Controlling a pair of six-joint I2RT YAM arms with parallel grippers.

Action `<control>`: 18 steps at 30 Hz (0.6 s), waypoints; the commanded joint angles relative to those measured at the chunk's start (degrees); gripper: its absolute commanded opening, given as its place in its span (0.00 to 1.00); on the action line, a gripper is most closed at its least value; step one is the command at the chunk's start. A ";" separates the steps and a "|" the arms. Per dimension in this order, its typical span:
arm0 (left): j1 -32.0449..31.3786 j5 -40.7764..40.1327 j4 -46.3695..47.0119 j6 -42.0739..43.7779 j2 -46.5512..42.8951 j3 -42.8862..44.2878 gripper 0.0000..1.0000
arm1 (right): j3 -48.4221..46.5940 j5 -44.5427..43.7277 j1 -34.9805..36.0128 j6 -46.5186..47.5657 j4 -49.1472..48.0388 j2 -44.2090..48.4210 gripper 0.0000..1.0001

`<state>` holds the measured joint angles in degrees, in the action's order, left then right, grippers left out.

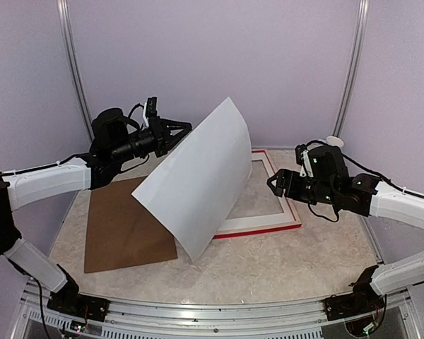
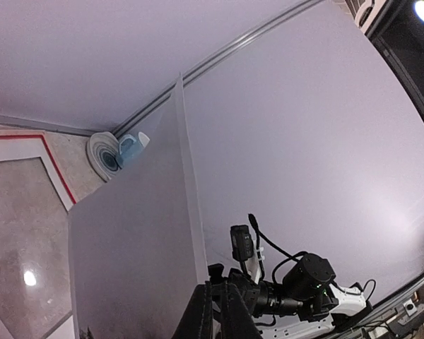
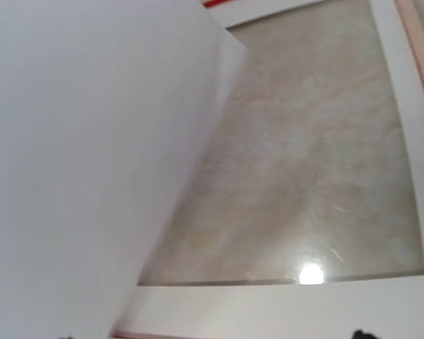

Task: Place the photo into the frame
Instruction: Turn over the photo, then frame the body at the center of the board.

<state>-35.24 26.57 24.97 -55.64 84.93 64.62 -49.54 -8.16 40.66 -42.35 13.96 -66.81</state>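
Left gripper (image 1: 184, 130) pinched the photo (image 1: 198, 176) by one edge, slanting it onto the frame (image 1: 268, 227). Right gripper (image 1: 275, 185) hovered open nearby, probably to guide it.

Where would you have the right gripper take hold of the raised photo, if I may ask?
Probably its free right edge, above the frame, approached from the right with the open right gripper straddling it edge-on. The photo stands tilted, pinched at its upper left by the left gripper, leaving that edge airborne.
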 commanded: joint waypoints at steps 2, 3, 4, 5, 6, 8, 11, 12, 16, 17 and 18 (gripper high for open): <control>8.28 0.31 19.34 -9.12 7.54 -10.55 0.05 | 2.03 -0.18 -1.56 -1.39 1.70 0.35 0.84; 9.44 0.56 22.02 -10.16 8.70 -12.27 0.04 | 2.12 -0.19 -1.64 -1.56 1.77 0.24 0.84; 10.31 0.44 23.34 -10.82 10.10 -13.55 0.04 | 2.23 -0.27 -1.71 -1.59 1.93 0.19 0.84; 10.97 0.22 24.23 -11.11 10.88 -14.77 0.04 | 2.32 -0.30 -1.78 -1.60 2.08 0.19 0.84; 11.32 -0.08 24.81 -11.00 11.91 -15.59 0.04 | 2.38 -0.50 -1.90 -1.64 2.22 0.15 0.84; 11.59 -0.94 24.85 -10.09 12.80 -16.86 0.04 | 2.47 -0.73 -2.24 -1.53 2.37 -0.25 0.84; 11.68 -1.94 24.29 -9.01 13.48 -17.75 0.04 | 2.27 -1.23 -2.91 -1.32 2.84 -1.73 0.84; 11.69 -2.31 24.13 -8.71 13.44 -17.98 0.04 | 2.13 -1.29 -3.06 -1.33 2.95 -2.46 0.85; 11.48 -3.62 24.30 -8.28 13.18 -19.91 0.04 | 1.02 -1.64 -4.32 -1.57 4.44 -6.48 0.85; 11.18 -4.16 24.03 -7.81 12.92 -20.49 0.05 | 0.76 -1.51 -4.81 -1.67 4.97 -7.40 0.85; 10.86 -4.95 22.99 -6.73 12.42 -20.90 0.07 | 0.62 -1.46 -5.26 -2.07 5.59 -8.28 0.85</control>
<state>-23.66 24.08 46.57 -64.60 99.11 45.87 -47.79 -8.84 37.28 -43.42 16.64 -71.99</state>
